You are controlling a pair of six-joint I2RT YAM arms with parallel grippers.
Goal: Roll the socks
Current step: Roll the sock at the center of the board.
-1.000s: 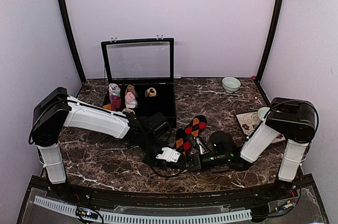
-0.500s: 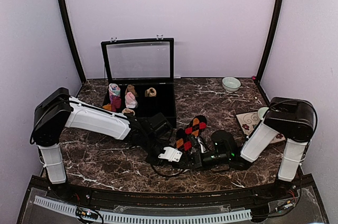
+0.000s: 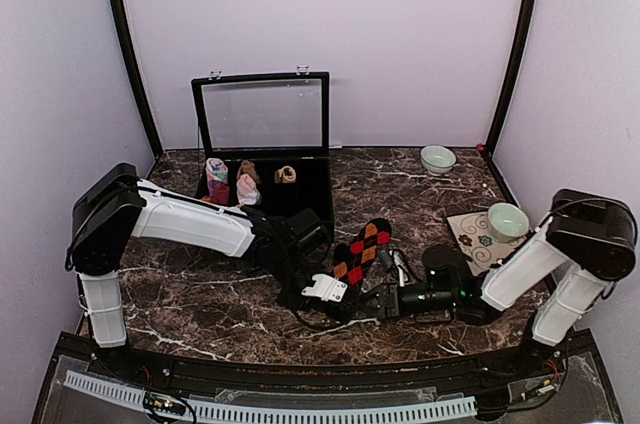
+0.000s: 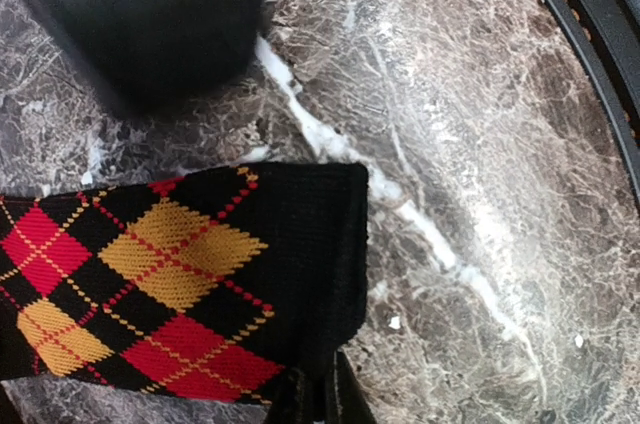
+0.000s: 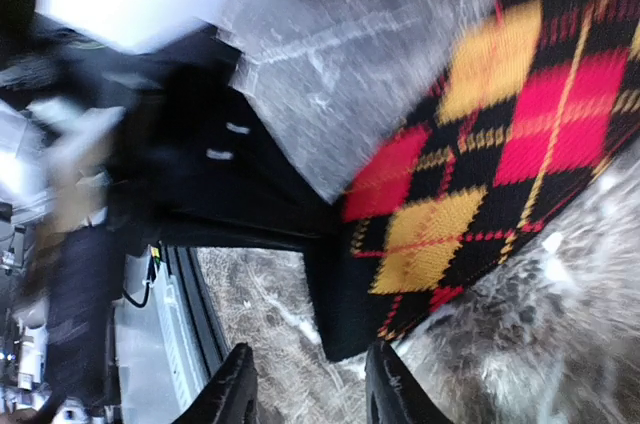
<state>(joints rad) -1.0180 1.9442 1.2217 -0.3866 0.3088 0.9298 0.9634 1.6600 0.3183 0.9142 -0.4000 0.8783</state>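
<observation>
Your left gripper [image 4: 320, 402] has just clamped the black end of the argyle sock [image 3: 362, 246], lying centre-frame in the overhead view, while your right gripper [image 5: 310, 394] has let go, so rolling can probably begin.

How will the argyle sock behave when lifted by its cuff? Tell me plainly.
Probably floppy: the argyle sock is thin knit lying flat on the marble table, so it should drape from the cuff edge where the left gripper appears to pinch it. It is likely light, and unlikely to roll or slide by itself.
</observation>
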